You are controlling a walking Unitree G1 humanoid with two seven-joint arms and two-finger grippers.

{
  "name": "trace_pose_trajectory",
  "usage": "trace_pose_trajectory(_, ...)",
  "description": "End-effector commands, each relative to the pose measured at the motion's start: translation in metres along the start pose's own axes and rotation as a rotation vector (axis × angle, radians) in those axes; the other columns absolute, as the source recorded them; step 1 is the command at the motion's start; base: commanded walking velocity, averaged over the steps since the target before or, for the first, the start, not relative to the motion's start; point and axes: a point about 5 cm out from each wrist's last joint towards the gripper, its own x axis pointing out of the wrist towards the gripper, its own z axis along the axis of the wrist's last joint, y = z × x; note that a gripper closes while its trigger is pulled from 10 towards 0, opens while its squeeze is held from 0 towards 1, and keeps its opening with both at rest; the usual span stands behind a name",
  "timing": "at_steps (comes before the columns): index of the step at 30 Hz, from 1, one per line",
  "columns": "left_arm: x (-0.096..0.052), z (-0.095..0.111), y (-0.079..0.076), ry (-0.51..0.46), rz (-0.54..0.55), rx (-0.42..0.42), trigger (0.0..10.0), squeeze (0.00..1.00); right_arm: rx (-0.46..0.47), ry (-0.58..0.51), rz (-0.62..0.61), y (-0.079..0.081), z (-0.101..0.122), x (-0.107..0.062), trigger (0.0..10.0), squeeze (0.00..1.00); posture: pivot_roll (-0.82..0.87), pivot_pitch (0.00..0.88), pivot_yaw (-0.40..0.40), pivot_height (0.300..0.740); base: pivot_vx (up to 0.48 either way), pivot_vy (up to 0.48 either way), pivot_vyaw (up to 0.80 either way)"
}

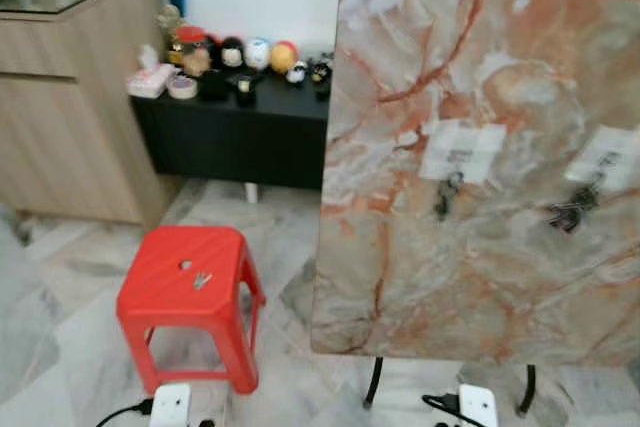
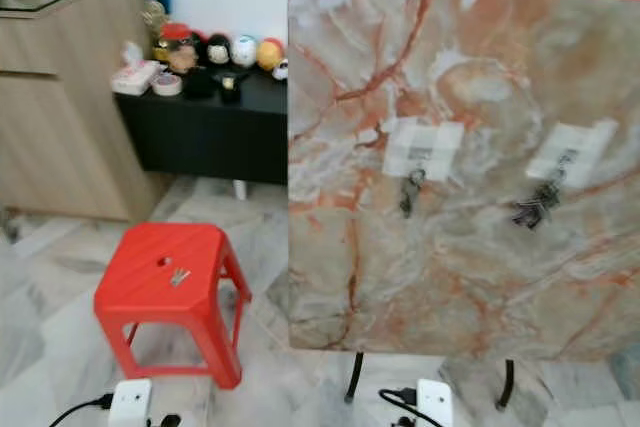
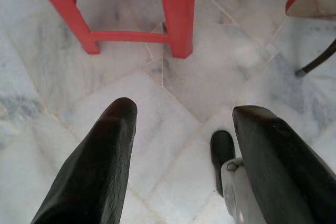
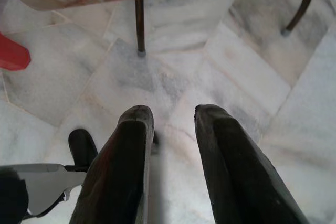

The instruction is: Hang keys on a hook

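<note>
A small set of keys lies on top of a red plastic stool on the marble floor. To its right stands an upright marble-patterned board with two white taped patches. Under the left patch hangs one key bunch; under the right patch hangs a darker bunch. Both arms hang low. My left gripper is open above the floor near the stool's legs. My right gripper is open above the floor near the board's black legs. Neither holds anything.
A black low cabinet with several small figurines stands against the back wall, and a wooden cabinet stands to the left. Two white boxes with black cables are parts of my arms.
</note>
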Motion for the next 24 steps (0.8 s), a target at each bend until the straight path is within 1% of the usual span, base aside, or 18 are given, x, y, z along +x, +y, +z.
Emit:
trace_pose_trajectory(1,-0.0006,-0.0041,-0.0044,0.017,-0.004,-0.013,10.0,0.00,-0.007,0.005,-0.015,-0.0072,-0.0011,-0.0008,10.0,0.00,0.07,0.000,-0.033,0.740,0.000,0.337,0.00)
trace_pose_trajectory(24,0.0002,0.0001,-0.0028,-0.003,-0.001,-0.018,10.0,0.00,-0.010,0.003,-0.019,-0.0082,-0.0001,-0.0008,10.0,0.00,0.07,0.000,-0.034,0.740,0.000,0.337,0.00)
